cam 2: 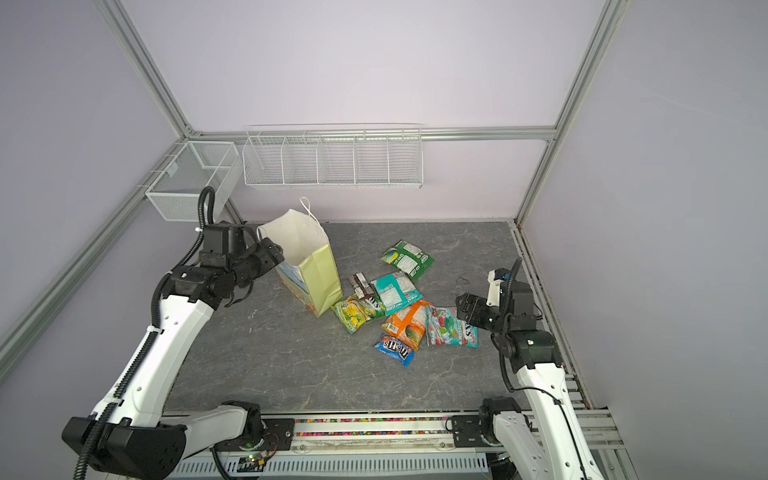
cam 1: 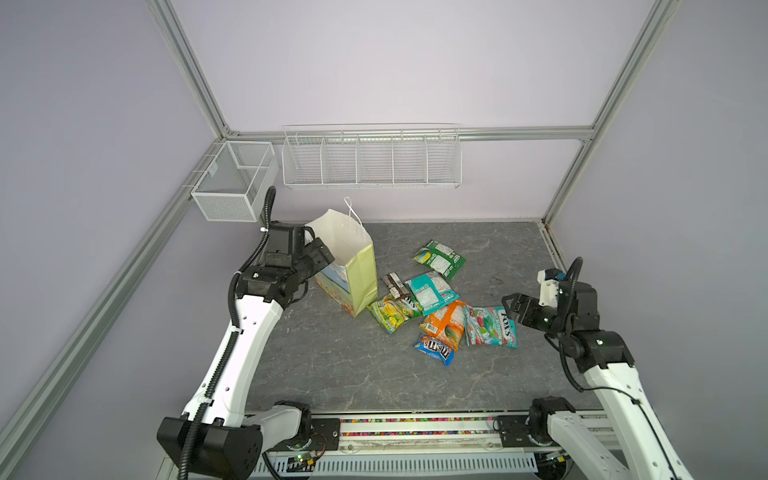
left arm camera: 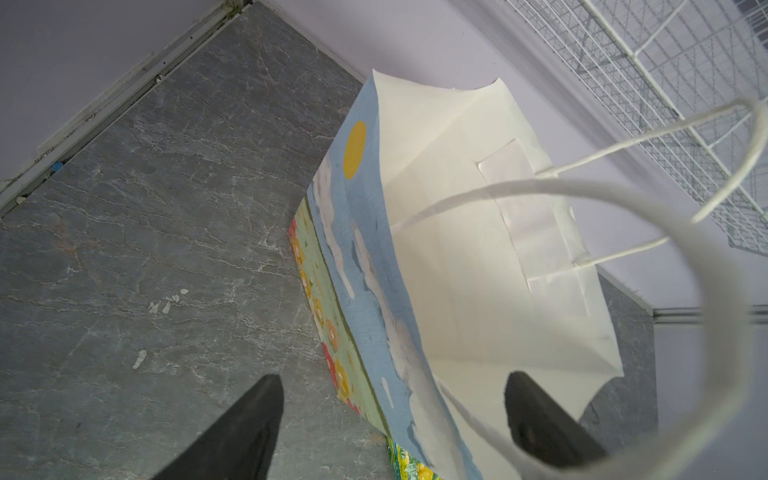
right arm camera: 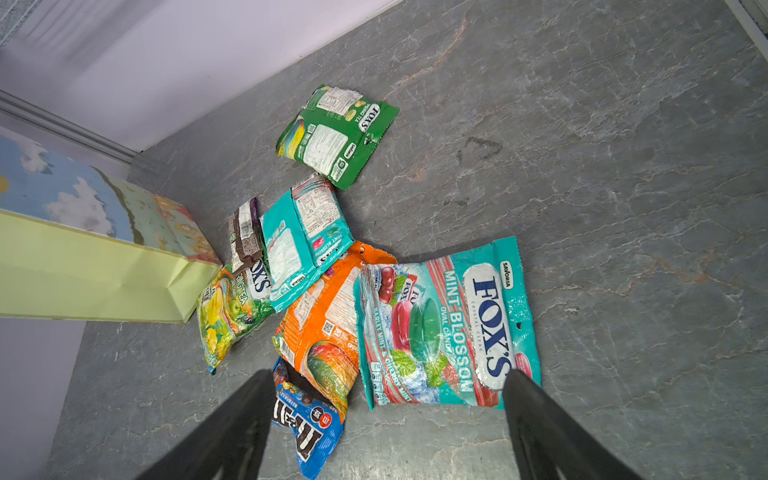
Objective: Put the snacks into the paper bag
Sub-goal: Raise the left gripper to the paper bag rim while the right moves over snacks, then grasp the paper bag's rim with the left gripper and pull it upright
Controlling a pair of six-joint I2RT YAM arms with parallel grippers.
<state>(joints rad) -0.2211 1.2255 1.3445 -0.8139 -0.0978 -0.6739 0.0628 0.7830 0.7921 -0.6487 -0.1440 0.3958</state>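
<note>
Room: I see a grey marbled table [cam 1: 332, 374] closed in by lilac walls and aluminium rails.
Back wall: a white mesh basket [cam 1: 232, 183] hangs in the left corner, with a long wire rack [cam 1: 370, 160] split by dividers beside it.
Left claw [left arm camera: 393, 378]: it sits at the bag's top edge with its fingers apart. In my wrist view, one finger is outside the blue printed face and the other is over the white inside. The bag's wall runs between them and is not pinched.
Paper bag [cam 1: 361, 278]: it stands left of centre with its mouth open and one cord handle [cam 1: 353, 212] sticking up.
Brown bar [cam 1: 395, 286]: it lies just right of the bag's foot, partly on the yellow-green packet [cam 1: 390, 313].
Teal packet [cam 1: 432, 293]: it lies label side up, overlapping the yellow-green packet and the orange packet [cam 1: 444, 322].
Green packet [cam 1: 440, 257]: it lies alone, further back than the teal one.
Blue M&M's packet [cam 1: 436, 348]: it is nearest to me, tucked under the orange packet's end.
Mint packet [cam 1: 490, 326]: it is the rightmost of the pile and laps over the orange packet's edge.
Right claw [right arm camera: 390, 374]: its fingers are spread wide and hold nothing. It hovers at the right edge of the pile, by the mint packet.
</note>
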